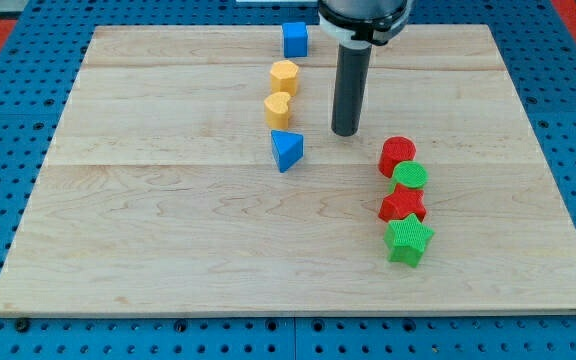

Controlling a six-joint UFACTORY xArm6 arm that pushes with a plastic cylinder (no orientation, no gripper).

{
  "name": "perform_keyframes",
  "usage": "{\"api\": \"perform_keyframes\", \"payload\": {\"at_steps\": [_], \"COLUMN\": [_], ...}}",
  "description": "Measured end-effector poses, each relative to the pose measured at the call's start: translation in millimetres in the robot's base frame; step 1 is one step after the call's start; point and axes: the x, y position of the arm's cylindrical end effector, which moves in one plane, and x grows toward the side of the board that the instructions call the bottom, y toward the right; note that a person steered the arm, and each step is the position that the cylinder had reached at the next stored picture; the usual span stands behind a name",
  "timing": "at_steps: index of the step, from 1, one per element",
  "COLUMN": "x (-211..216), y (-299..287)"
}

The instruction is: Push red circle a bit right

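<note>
Tip [345, 131] on board, up-left of red circle [398, 155], apart; no jaws visible.

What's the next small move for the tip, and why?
Probably slide my tip toward the view's bottom until level with the red circle. It now sits to the circle's upper left, apart from it, so a rightward push from here would likely clip its top edge. The green circle touches it below.

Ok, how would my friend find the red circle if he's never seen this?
Look at the wooden board, on the view's right, where four blocks make a short column. The red circle is the top one, touching the green circle below. It's round, unlike the red star lower down, and my tip is nearest it.
</note>
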Motion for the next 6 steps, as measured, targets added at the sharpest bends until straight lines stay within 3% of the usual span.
{"api": "perform_keyframes", "payload": {"at_steps": [3,6], "x": [32,32], "y": [17,49]}}
